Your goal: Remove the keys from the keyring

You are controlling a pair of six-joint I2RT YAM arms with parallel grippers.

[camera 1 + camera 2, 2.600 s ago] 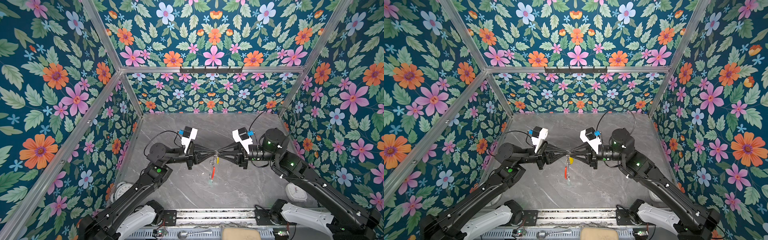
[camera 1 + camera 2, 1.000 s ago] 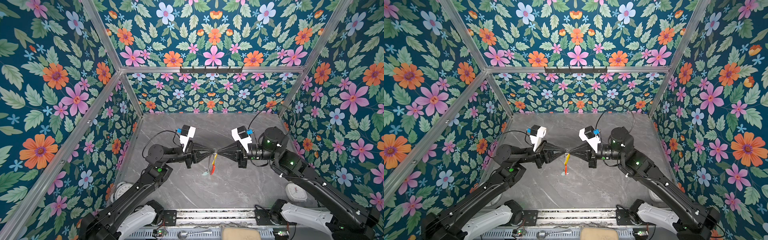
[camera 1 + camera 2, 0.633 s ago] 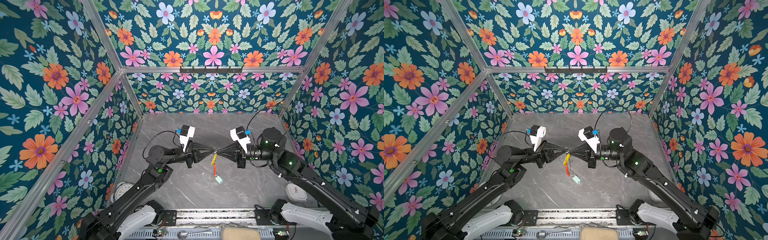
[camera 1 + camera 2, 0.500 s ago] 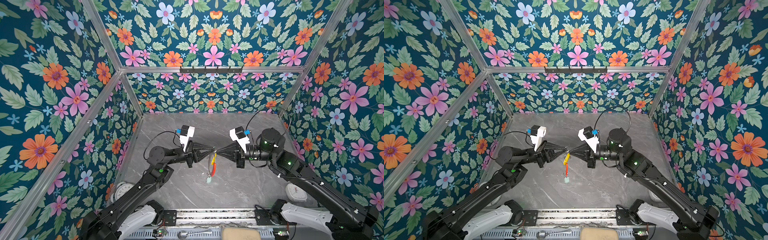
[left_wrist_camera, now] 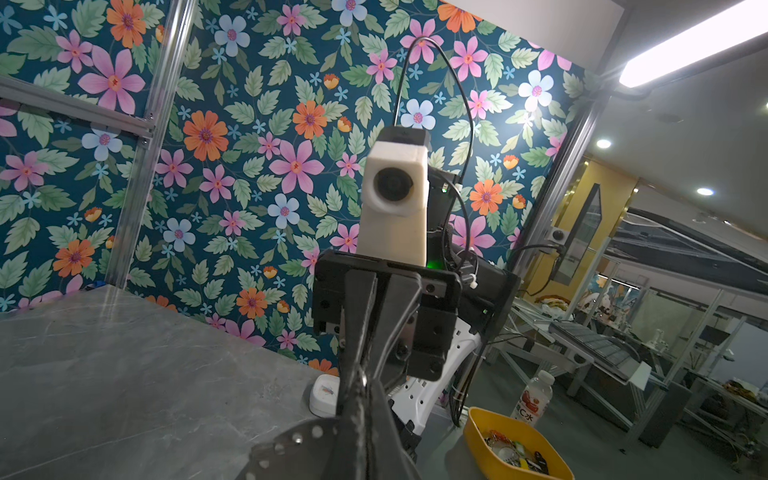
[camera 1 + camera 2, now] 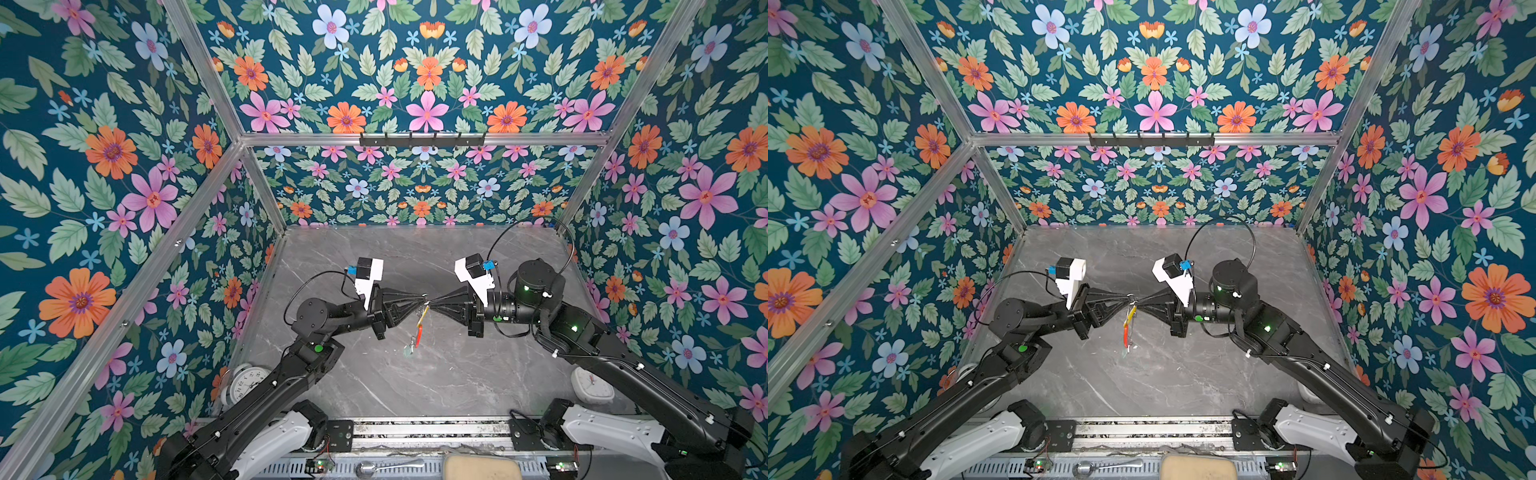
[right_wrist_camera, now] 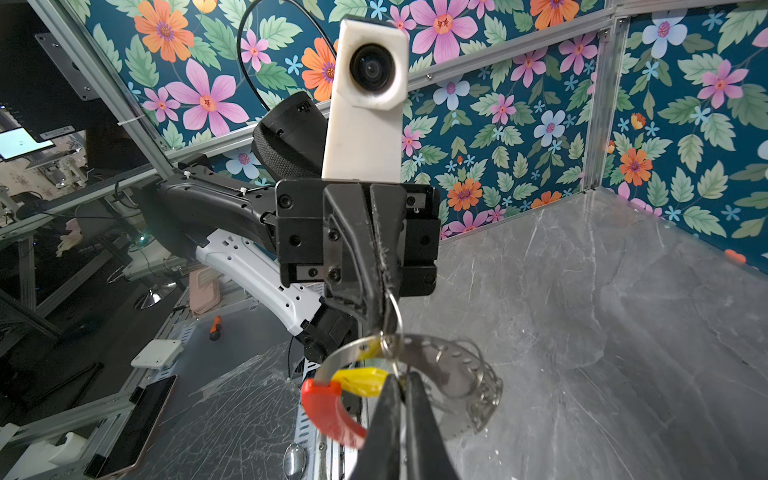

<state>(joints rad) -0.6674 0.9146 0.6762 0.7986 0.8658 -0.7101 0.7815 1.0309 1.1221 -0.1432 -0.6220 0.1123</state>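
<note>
Your left hand (image 6: 423, 297) is pinched fully together. From the right wrist camera it's clamped on a small split ring (image 7: 392, 309) of the keyring (image 7: 451, 368), with that little ring poking out right at its fingertips. Your right hand (image 6: 433, 300) sits tip to tip against it, nosed in at the hoop just beside the yellow tag (image 7: 361, 380). Its fingers (image 7: 422, 419) show only a thin slit between them. Honestly, I can't tell whether they're gripping anything or just touching the metal.

The keyring dangles right under the spot where the two hands meet, clear of the surface (image 6: 457, 374) and seen edge-on in both top views. Going down from the fingertips you've got the yellow tag first, then the red sleeve (image 6: 419, 332), then the mint tag (image 6: 408, 351) at the very bottom. From the right wrist camera the perforated band of the hoop curls away on one side of the right hand's tips. The red sleeve sits on the other side.

Compared with a couple of seconds back, both hands sit about as high up in the top views, and their tips meet just as they did then. About half a second ago the mint tag was swung out toward the right hand's side. Now it's hanging slanted toward the left hand's side.
</note>
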